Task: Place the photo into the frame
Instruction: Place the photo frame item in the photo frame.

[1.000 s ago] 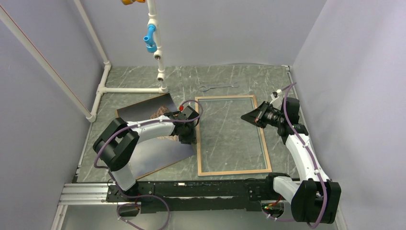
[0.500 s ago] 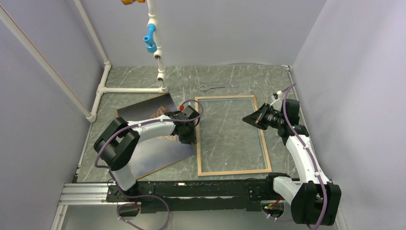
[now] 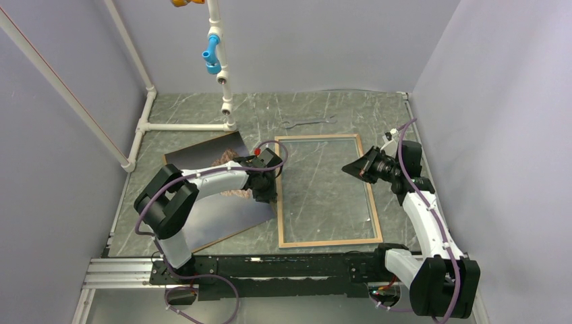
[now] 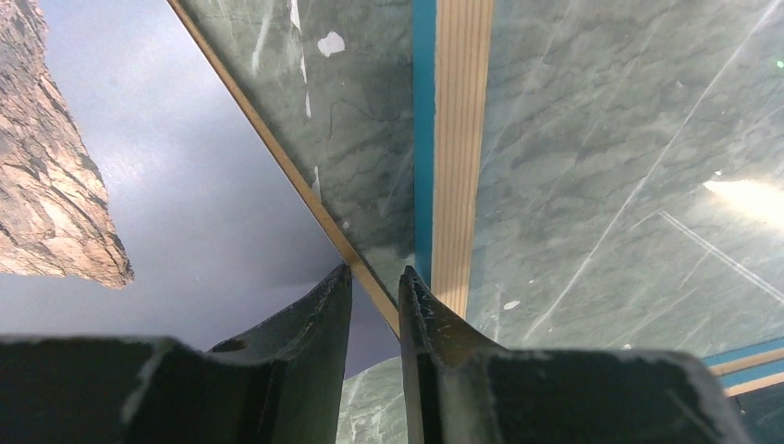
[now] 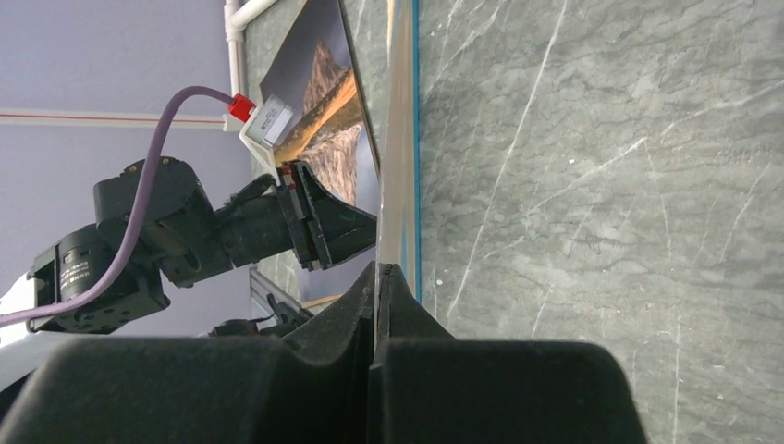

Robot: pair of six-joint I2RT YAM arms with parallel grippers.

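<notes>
The photo (image 3: 219, 219), a rocky mountain under grey sky, lies face up at the left on a brown board. In the left wrist view the photo (image 4: 185, 185) fills the left side. The frame (image 3: 280, 202) lies in the middle, tan back up, its blue side showing along the rail (image 4: 459, 139). My left gripper (image 3: 266, 197) points down at the photo's right edge beside the frame's left rail. Its jaws (image 4: 374, 273) stand a little apart, and the board's edge crosses the gap. My right gripper (image 3: 345, 167) hovers over the frame's right half, shut (image 5: 379, 266) on the edge of a thin clear sheet.
A metal wrench (image 3: 307, 123) lies behind the frame. A white pipe (image 3: 221, 74) with a blue fitting stands at the back, and more white pipes run along the left wall. Grey walls close in the marble table (image 3: 351, 115) on three sides.
The right arm has shifted very slightly. The left arm, the photo and the frame have stayed put.
</notes>
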